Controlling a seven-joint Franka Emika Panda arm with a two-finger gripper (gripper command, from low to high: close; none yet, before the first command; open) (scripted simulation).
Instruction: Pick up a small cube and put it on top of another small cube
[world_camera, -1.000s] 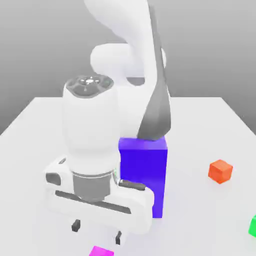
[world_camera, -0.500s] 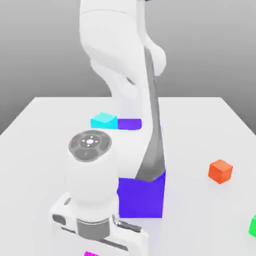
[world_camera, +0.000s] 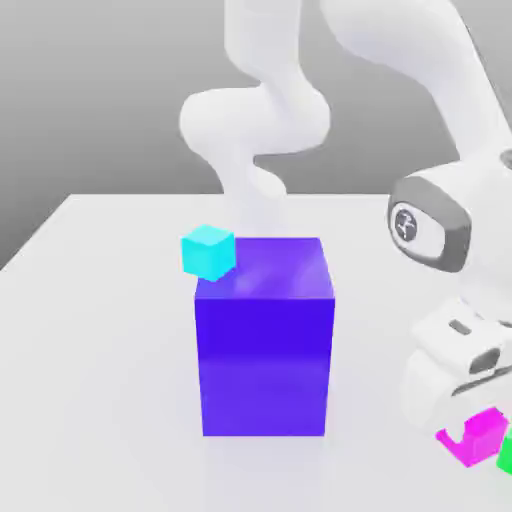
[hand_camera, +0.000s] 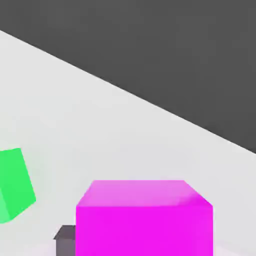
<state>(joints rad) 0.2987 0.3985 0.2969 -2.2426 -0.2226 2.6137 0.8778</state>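
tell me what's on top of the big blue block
The cyan cube rests on the big blue block; the rest of its top face is bare. The cyan cube sits at its left edge.

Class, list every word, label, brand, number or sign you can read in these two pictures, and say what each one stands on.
No readable text on the magenta cube, green cube, cyan cube, blue-violet block or table.
A small round mark on the arm's grey joint cap: too blurred to read.
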